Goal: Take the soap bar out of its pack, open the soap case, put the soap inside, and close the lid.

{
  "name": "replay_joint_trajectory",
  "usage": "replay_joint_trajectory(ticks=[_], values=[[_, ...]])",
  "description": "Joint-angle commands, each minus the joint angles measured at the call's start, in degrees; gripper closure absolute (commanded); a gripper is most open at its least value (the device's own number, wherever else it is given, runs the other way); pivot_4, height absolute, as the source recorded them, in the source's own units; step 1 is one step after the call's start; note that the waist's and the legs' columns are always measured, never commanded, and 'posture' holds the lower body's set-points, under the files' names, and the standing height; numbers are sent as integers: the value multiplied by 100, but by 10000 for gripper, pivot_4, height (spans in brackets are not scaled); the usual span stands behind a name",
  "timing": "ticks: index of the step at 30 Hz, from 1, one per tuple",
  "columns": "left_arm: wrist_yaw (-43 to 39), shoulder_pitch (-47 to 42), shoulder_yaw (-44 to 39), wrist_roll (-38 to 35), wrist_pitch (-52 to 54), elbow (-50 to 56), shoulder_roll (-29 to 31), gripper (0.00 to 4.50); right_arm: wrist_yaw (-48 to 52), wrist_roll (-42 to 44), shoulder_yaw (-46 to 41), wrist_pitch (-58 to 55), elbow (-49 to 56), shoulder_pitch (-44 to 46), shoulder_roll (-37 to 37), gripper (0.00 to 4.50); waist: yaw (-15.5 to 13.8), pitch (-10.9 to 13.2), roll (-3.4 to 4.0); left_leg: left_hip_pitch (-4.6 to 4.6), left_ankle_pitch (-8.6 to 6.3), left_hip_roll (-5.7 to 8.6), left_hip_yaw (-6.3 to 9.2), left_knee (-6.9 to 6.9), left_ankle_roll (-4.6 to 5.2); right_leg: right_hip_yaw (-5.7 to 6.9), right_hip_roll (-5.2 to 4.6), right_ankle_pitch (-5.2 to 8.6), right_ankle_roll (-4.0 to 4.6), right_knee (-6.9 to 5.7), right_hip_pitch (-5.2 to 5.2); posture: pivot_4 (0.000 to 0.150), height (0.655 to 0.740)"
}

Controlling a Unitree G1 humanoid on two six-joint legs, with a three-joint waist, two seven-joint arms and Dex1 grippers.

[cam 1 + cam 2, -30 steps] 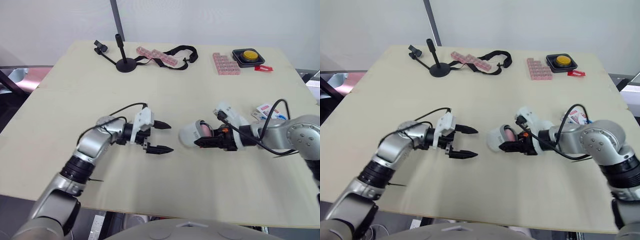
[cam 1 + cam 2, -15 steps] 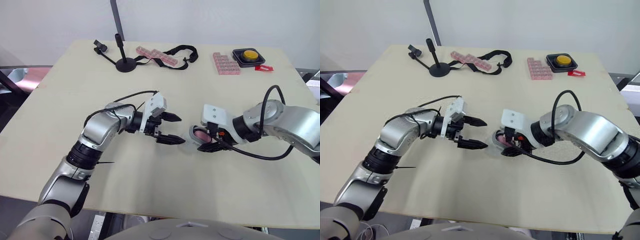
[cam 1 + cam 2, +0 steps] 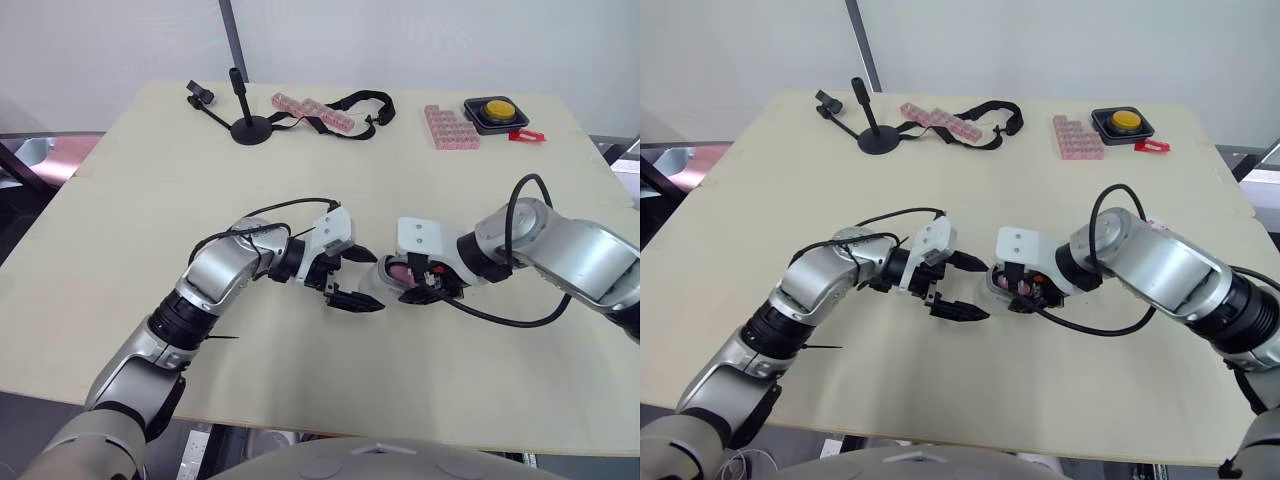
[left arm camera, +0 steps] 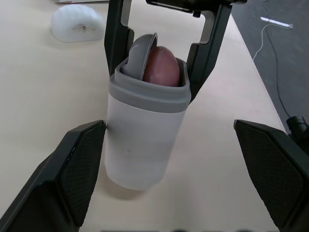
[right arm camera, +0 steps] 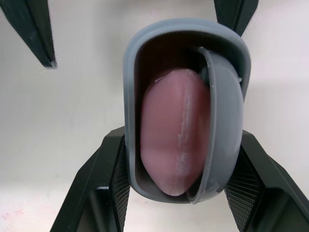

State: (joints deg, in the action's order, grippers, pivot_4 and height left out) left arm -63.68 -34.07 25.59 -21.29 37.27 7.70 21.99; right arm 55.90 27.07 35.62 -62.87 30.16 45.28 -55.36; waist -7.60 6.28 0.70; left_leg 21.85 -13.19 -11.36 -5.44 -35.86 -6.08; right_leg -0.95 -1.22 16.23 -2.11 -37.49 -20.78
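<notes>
**Soap bar in case, lid not shut**

Count: 2 grippers, 1 soap case, 1 soap bar, 1 lid. Further off: 1 stand, 1 strap, 2 sets of pink blocks, 1 button, 1 red piece.

The soap case (image 4: 145,130) is the reference. It has a translucent body and a grey rim, and is held tilted, nearer upright than flat, low over the table (image 3: 300,400); can't tell if it touches. The right gripper (image 3: 415,285) is clamped on the case, one black finger on each side near the rim, with the mouth facing its wrist. The pink soap bar (image 5: 174,130) sits inside the mouth, between those fingers. The grey lid (image 5: 224,125) is tilted into the opening beside the bar, ajar.

The left gripper (image 3: 366,280) is at the case's closed end, fingers spread wide, gripping nothing. The case end sits between its fingers (image 4: 72,164): one is just beside the case wall, the other well apart.

Past the case from the left gripper, a white rounded lump (image 4: 77,23) lies on the table; can't identify it.

Far beyond the case and well apart from it:
- black stand (image 3: 250,125)
- black strap (image 3: 360,100) with a pink block strip (image 3: 312,110)
- second pink block set (image 3: 452,127)
- yellow button (image 3: 497,110) on a black base
- small red piece (image 3: 527,135)
</notes>
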Motion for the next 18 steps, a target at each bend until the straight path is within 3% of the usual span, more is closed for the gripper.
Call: replay_joint_trajectory(ticks=[1,18], values=[[31,-93,15,132,-247,-37,-67,48,117,-200,-94,101,81,143,44,24202,0,0,0,-1,0,0,0,0,0,0,0,0,0,-1,0,1500,7400],[-225,-232,166,652,-1081,-396,-232,48,324,-400,-152,44,154,16,150,24202,-3,0,0,-24,0,0,0,-4,1,-10,1,0,0,-6,1,1500,7400]])
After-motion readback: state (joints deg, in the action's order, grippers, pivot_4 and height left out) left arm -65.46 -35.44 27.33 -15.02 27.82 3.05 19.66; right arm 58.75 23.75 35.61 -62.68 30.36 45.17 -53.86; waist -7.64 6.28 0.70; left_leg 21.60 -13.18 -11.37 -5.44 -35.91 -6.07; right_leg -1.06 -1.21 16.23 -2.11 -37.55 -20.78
